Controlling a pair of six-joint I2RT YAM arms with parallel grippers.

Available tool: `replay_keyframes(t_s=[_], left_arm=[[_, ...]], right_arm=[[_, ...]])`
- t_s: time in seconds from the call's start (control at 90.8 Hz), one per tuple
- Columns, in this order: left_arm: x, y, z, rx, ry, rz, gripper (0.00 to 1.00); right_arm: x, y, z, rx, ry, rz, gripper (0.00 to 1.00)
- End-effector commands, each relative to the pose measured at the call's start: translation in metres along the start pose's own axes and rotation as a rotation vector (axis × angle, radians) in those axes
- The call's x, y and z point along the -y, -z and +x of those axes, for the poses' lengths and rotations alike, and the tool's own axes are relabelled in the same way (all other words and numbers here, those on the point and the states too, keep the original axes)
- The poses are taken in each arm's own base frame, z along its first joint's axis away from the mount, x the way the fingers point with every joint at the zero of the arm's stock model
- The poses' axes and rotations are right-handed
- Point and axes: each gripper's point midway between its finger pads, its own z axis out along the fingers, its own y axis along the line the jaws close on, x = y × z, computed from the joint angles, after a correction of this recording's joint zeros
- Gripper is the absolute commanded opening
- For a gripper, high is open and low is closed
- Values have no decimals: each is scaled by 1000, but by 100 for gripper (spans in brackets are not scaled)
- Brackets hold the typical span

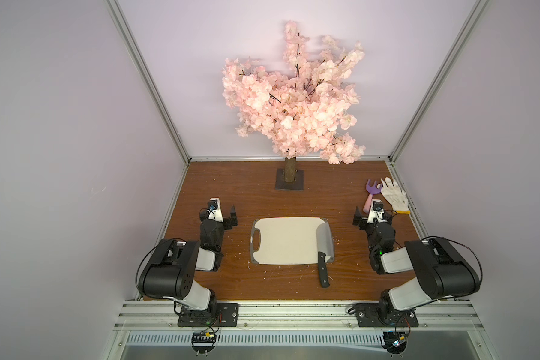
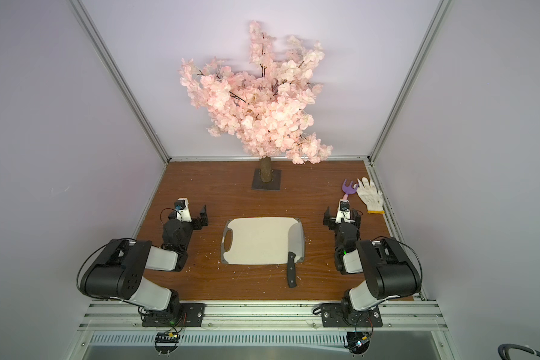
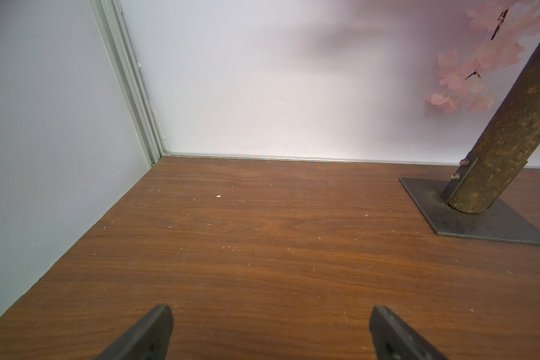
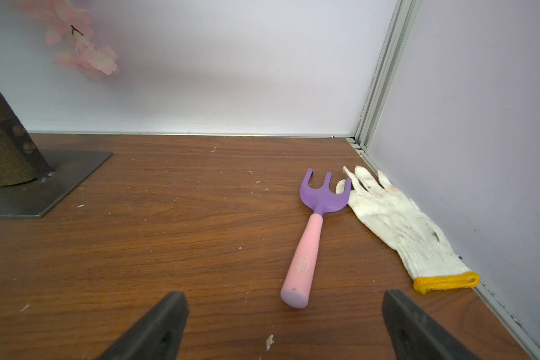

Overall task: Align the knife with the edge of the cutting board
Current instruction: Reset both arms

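In both top views a brown wooden table [image 1: 262, 193] fills the lower half of the frame. A pink blossom tree [image 1: 296, 103] rises from a dark square base plate at upper centre. The 2 arms sit folded at lower left and lower right. The left gripper [image 1: 231, 218] and the right gripper [image 1: 358, 218] both stand with jaws spread wide, holding nothing, well apart from the board. The cutting board [image 1: 284, 240] lies at centre, its handle cutout to the left. The knife [image 1: 325, 243] rests with its blade along the board's right short edge, and its black handle juts past the lower edge onto the table. At right, a white glove [image 1: 393, 196] touches a purple-and-pink fork [image 1: 372, 193].
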Motion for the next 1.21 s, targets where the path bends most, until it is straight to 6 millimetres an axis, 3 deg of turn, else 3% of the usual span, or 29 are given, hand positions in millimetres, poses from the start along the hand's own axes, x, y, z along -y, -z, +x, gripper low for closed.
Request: replay_keyframes(t_s=[0.0,1.2], left_arm=[[-7,-2,-2,4,6,-25,99],[-7,-1,-2,2,5,-24,99]], right_arm=[[4,1,-9,36,-28,17,100],[4,0,-9,33,-29,18,99]])
